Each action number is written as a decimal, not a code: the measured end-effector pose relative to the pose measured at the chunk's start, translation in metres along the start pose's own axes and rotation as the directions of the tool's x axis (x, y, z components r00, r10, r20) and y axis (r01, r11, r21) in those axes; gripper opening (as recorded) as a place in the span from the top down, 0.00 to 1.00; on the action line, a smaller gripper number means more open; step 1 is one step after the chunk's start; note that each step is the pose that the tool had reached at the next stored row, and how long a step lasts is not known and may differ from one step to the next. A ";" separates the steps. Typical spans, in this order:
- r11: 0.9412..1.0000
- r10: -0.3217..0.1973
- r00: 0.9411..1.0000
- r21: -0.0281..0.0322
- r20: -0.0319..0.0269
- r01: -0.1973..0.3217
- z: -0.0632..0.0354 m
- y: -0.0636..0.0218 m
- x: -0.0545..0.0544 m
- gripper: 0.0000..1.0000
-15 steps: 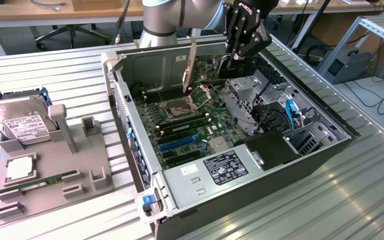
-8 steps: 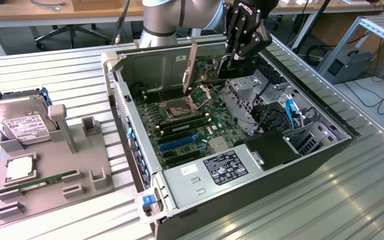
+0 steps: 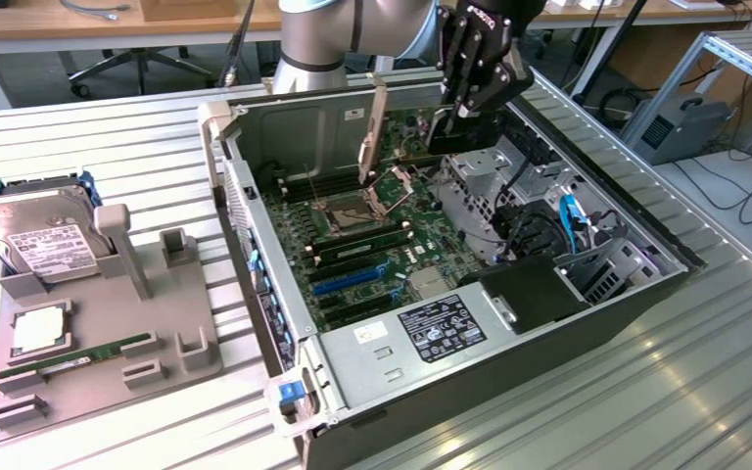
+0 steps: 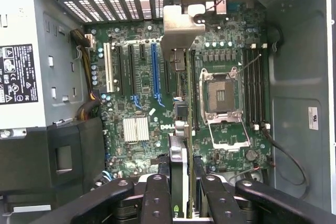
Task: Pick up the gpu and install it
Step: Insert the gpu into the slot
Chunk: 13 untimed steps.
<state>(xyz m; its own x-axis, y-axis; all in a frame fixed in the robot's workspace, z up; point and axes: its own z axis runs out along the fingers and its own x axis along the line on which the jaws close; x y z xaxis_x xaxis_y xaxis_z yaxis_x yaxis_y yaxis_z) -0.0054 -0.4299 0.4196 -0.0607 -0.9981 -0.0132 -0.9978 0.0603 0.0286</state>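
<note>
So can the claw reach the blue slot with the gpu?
Probably yes. The case is open, the claw holds the gpu over the board, and nothing lies over the blue slot.

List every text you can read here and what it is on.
"DELL": white print on the motherboard.
Too small to read: the power supply label.
Too small to read: the hard drive label.
Too small to read: the sticker on the case wall.
</note>
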 end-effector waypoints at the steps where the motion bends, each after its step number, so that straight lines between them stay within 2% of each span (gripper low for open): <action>1: 1.000 -0.002 1.000 0.000 0.000 0.002 0.0000 0.0000 0.000 0.73; 13: 1.000 -0.026 1.000 0.000 -0.001 0.026 0.0001 0.0000 0.000 0.73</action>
<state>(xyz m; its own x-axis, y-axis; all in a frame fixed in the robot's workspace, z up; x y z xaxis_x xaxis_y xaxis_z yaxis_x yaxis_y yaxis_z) -0.0054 -0.4299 0.4195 -0.0346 -0.9993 -0.0132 -0.9990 0.0342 0.0286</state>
